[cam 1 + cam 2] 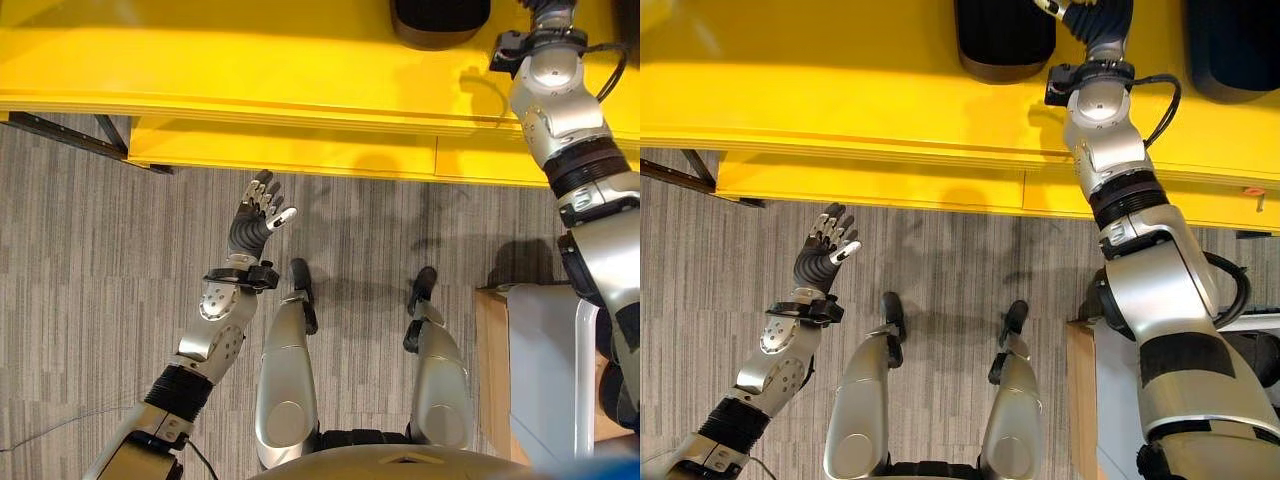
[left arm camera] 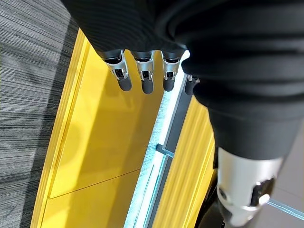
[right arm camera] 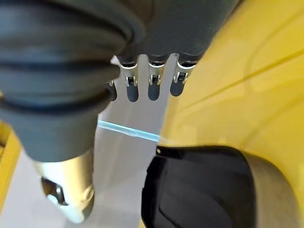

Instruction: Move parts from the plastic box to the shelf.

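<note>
Placing step, by the look — right hand (image 1: pixel 1095 22) upper right, fingers straight and empty beside part (image 1: pixel 1005 38) on shelf (image 1: pixel 840 90); left hand (image 1: pixel 255 222) loose — next, back to the box.

Grey striped carpet floor (image 1: pixel 80 300) w/ wooden furniture edge (image 1: pixel 490 370) at right.

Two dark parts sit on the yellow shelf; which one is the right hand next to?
The dark part just left of the right hand, almost touching it. The other dark part sits apart, toward the right edge of the yellow shelf.
</note>
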Motion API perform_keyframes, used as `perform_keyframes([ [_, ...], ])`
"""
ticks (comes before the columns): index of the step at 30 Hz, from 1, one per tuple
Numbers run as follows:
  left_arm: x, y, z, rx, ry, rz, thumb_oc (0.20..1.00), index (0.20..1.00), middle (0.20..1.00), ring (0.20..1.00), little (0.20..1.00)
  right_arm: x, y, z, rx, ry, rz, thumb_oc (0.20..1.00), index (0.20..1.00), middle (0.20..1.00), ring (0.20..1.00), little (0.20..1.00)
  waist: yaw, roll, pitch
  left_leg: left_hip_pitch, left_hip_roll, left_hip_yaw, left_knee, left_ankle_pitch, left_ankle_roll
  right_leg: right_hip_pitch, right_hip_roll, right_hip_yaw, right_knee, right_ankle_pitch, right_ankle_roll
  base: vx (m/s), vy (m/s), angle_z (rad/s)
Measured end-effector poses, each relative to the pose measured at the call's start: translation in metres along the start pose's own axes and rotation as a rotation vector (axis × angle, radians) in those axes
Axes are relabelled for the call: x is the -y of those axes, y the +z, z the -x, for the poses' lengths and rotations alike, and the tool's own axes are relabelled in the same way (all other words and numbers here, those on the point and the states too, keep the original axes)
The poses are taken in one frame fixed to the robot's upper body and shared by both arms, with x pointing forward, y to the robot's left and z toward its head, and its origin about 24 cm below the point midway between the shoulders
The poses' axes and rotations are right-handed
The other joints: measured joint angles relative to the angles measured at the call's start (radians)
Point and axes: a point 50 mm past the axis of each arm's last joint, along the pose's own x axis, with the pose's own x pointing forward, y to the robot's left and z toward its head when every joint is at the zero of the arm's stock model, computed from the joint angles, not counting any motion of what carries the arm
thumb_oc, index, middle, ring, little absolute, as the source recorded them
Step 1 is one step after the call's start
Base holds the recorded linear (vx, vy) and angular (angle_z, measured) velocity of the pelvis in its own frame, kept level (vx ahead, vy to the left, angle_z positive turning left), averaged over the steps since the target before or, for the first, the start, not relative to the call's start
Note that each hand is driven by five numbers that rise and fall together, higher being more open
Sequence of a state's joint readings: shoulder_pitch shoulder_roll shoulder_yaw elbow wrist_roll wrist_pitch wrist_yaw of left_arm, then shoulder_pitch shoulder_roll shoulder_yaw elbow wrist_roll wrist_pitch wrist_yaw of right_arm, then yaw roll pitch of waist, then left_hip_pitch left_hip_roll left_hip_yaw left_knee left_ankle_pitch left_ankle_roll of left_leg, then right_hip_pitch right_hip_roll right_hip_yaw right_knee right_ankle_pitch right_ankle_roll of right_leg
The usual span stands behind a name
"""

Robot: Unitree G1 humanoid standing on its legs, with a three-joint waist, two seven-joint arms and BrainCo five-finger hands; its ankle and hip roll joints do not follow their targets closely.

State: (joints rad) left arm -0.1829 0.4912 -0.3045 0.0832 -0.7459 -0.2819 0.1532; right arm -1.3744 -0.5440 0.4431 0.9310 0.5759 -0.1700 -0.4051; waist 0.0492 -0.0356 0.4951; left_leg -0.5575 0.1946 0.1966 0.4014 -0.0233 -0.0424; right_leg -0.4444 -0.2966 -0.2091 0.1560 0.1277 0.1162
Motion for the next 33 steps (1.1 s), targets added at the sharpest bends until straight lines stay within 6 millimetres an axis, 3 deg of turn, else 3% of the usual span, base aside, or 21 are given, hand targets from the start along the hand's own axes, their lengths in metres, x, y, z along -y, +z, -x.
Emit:
perform_keyframes([
  [5, 0.0, 0.0, 0.0, -0.002, -0.002, 0.001, 1.0, 1.0, 1.0, 1.0, 1.0, -0.02, -0.008, 0.006, -0.051, 0.08, -0.093, 1.0, 1.0, 1.0, 1.0, 1.0, 0.003, 0.001, 0.0, 0.0, 0.0, 0.001, 0.001, -0.002, 0.001, 0.0, -0.001, 0.0, 0.0, 0.0, 0.0, 0.03, -0.012, 0.0],
  [13, 0.0, -0.002, 0.002, -0.008, 0.0, 0.005, 1.0, 1.0, 1.0, 1.0, 1.0, -0.022, -0.021, 0.01, -0.104, 0.104, -0.143, 1.0, 1.0, 1.0, 1.0, 1.0, 0.026, 0.003, 0.0, 0.0, -0.001, 0.001, 0.004, -0.008, -0.003, 0.001, -0.002, 0.0, 0.0, -0.002, 0.0, 0.01, -0.003, 0.0],
  [17, 0.001, -0.003, 0.001, -0.011, -0.002, 0.006, 1.0, 1.0, 1.0, 1.0, 1.0, -0.032, -0.033, 0.017, -0.15, 0.131, -0.174, 1.0, 1.0, 1.0, 1.0, 1.0, 0.027, 0.006, 0.001, 0.0, -0.001, -0.001, 0.004, -0.008, -0.003, 0.002, -0.001, -0.001, 0.001, -0.002, 0.0, 0.0, 0.0, 0.0],
  [28, -0.001, -0.008, 0.002, -0.029, 0.014, 0.008, 1.0, 1.0, 1.0, 1.0, 1.0, -0.025, -0.042, 0.018, -0.179, 0.088, -0.22, 1.0, 1.0, 1.0, 1.0, 1.0, 0.041, 0.026, -0.007, 0.0, -0.002, -0.005, 0.004, -0.008, -0.003, 0.005, -0.002, -0.004, 0.0, -0.002, 0.0, 0.0, 0.0, 0.0],
  [33, 0.0, -0.008, 0.002, -0.025, 0.017, 0.012, 1.0, 1.0, 1.0, 1.0, 1.0, -0.014, -0.034, 0.014, -0.137, 0.039, -0.184, 1.0, 1.0, 1.0, 1.0, 1.0, 0.043, 0.029, -0.008, -0.007, -0.005, -0.005, 0.006, -0.007, -0.001, -0.001, -0.005, -0.008, 0.001, -0.002, 0.001, -0.02, 0.014, 0.02],
])
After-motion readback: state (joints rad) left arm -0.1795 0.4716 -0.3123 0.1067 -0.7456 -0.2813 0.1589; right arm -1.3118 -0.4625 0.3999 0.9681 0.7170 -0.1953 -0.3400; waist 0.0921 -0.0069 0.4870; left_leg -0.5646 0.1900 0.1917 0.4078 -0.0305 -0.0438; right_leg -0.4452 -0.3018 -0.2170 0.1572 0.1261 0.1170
